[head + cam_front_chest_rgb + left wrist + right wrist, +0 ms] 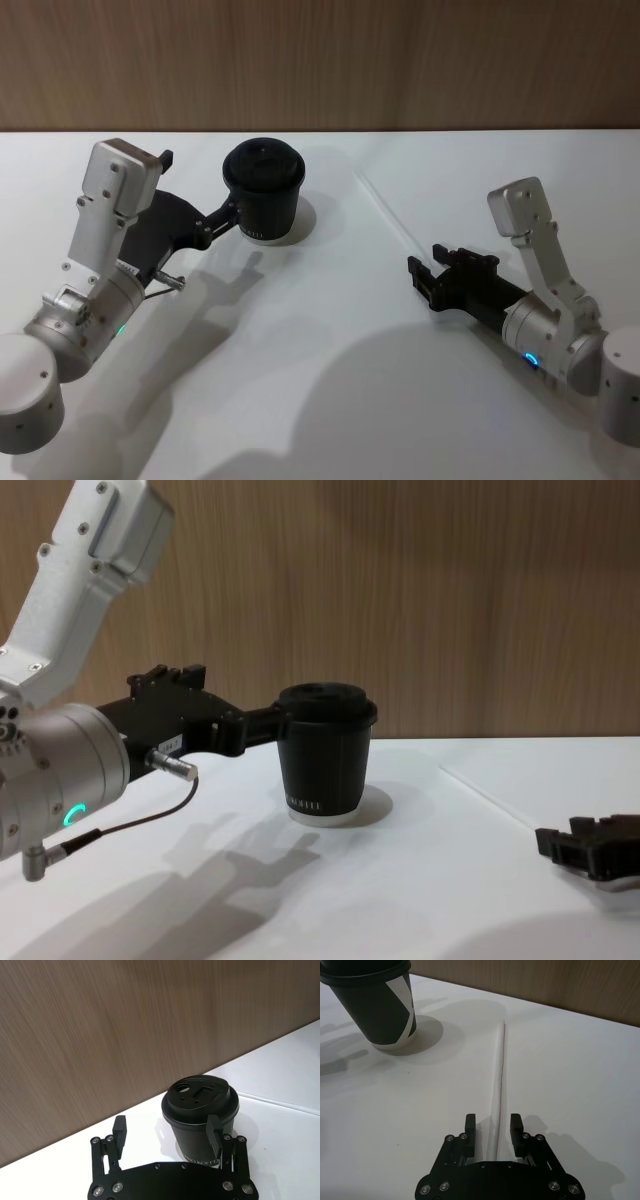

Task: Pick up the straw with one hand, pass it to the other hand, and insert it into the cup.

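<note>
Between right gripper's (494, 1122) parted jaws — straw (499, 1070).

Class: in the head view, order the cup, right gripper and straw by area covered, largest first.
1. cup
2. right gripper, only slightly smaller, so this ranking is unsure
3. straw, a thin faint line, clearly smallest

White lettering on the cup (196, 1132) reads partly "KOFFE".

The left gripper (200, 186) reached forward from its bent arm. It was held level, with its fingers spread wide. The right gripper (493, 1121) sat low, perhaps almost flat, pointing forward and a little left, its fingers apart too.
</note>
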